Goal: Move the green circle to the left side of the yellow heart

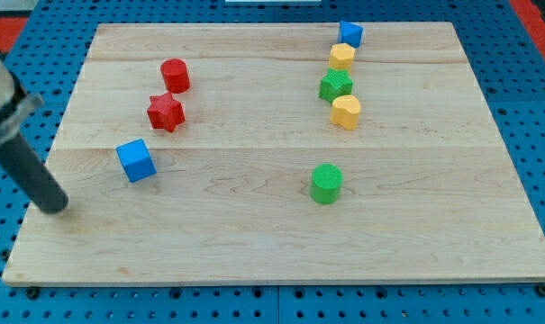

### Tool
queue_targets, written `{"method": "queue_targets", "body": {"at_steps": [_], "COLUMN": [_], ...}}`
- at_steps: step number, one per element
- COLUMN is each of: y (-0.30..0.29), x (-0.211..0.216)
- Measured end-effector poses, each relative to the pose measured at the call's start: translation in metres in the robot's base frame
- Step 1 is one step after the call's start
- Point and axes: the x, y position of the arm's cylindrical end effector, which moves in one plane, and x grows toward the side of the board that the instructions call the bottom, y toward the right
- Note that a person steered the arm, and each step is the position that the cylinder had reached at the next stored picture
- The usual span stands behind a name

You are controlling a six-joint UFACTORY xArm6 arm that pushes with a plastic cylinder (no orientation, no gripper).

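Note:
The green circle [326, 183] is a short green cylinder on the wooden board [281, 243], right of the middle and toward the view's bottom. The yellow heart [346, 112] lies above it, a little to the right. My tip [54, 206] rests near the board's left edge, far to the left of the green circle, below and left of the blue cube [136, 160]. It touches no block.
A column at the upper right holds a blue block [349, 34], a yellow block [342, 56] and a green star [335, 86], just above the heart. A red cylinder [175, 75] and a red star [165, 112] sit at the upper left.

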Motion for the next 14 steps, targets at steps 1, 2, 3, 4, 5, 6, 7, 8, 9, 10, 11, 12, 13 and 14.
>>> {"method": "queue_targets", "body": {"at_steps": [1, 2, 3, 4, 5, 6, 7, 8, 9, 10, 11, 12, 13, 14], "y": [0.045, 0.093, 0.091, 0.217, 0.311, 0.31, 0.357, 0.369, 0.283, 0.298, 0.337, 0.354, 0.318, 0.27], "x": [-0.036, -0.029, 0.041, 0.043, 0.009, 0.022, 0.026, 0.007, -0.006, 0.013, -0.007, -0.052, -0.072, -0.077]}}
